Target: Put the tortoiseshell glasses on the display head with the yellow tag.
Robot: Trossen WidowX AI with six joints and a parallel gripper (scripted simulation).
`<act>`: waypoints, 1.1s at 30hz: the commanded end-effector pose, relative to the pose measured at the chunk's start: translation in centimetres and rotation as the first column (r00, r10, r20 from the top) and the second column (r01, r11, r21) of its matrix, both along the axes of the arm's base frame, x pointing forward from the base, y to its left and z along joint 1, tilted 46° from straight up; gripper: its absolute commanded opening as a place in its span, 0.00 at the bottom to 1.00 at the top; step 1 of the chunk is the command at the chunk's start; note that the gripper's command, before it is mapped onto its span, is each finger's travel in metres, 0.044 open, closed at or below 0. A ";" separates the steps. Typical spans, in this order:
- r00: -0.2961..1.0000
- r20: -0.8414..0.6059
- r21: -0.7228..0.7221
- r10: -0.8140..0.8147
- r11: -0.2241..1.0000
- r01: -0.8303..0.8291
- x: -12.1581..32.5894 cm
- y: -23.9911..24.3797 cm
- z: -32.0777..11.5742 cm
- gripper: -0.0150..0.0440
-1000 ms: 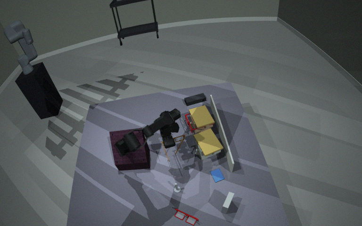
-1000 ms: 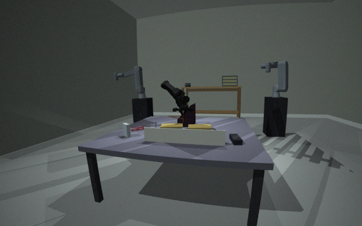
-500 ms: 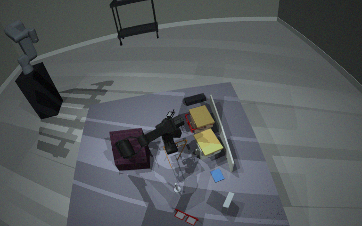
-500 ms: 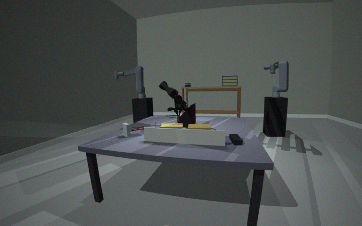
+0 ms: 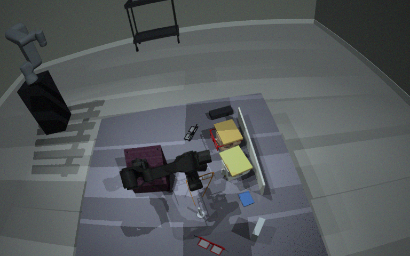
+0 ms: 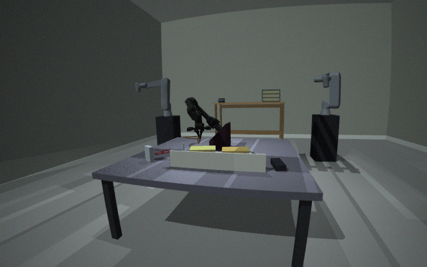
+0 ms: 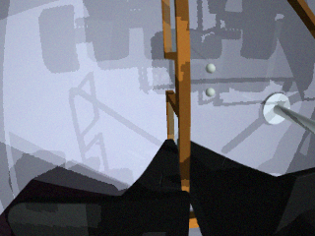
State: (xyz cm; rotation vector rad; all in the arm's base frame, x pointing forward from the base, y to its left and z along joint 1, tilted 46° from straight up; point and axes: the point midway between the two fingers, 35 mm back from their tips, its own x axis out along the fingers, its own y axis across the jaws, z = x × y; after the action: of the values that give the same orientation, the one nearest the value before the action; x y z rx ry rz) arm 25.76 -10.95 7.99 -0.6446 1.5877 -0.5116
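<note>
Here the black gripper (image 5: 196, 180) (image 6: 198, 141) (image 7: 175, 146) is clamped on the tortoiseshell glasses (image 5: 208, 184) (image 6: 191, 137) (image 7: 183, 74), whose amber-brown frame hangs above the grey-violet worktop (image 5: 115, 133) (image 6: 201, 184) — held in the air, on neither display head. In the top view the temples reach away from the heads, toward the slim pale post on its round foot (image 5: 200, 214) (image 6: 183, 146) (image 7: 277, 109). Nearest the glasses is the pale display head (image 5: 231, 177), bare-faced beneath a flat yellow-green slab (image 5: 235, 160) (image 6: 202, 148); next door, the tan display head (image 5: 226, 147) wears red-framed glasses (image 5: 212, 135) under an orange-yellow slab (image 5: 228, 132) (image 6: 235, 149). Which one carries the yellow tag, I can't tell. Behind both runs a long, low white panel (image 5: 252, 151) (image 6: 217, 161), with a black oblong case (image 5: 221, 112) (image 6: 278, 164) near one end. A flat blue square (image 5: 246, 199) lies near the other — and beyond it, a white upright block (image 5: 258, 226) (image 6: 148, 153). Black-framed glasses (image 5: 191, 133) rest on the worktop, well apart from a second red-framed pair (image 5: 208, 242) (image 6: 159, 152).
</note>
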 end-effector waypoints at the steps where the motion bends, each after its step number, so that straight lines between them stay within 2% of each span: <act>1: 1.000 -0.006 -0.012 0.000 1.000 0.000 -1.1 -1.9 1.8 0.25; 16: 1.000 -0.015 -0.061 -0.008 0.998 0.007 -5.9 -6.9 7.6 0.25; 26: 1.000 -0.015 -0.062 -0.009 0.998 0.008 -5.9 -7.2 7.5 0.25; 33: 1.000 -0.015 -0.060 -0.009 0.998 0.008 -6.0 -9.1 5.6 0.25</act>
State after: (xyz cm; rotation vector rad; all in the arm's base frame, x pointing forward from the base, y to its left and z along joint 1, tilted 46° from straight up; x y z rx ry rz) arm 20.11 -19.13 14.89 -0.6929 1.5809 -0.5736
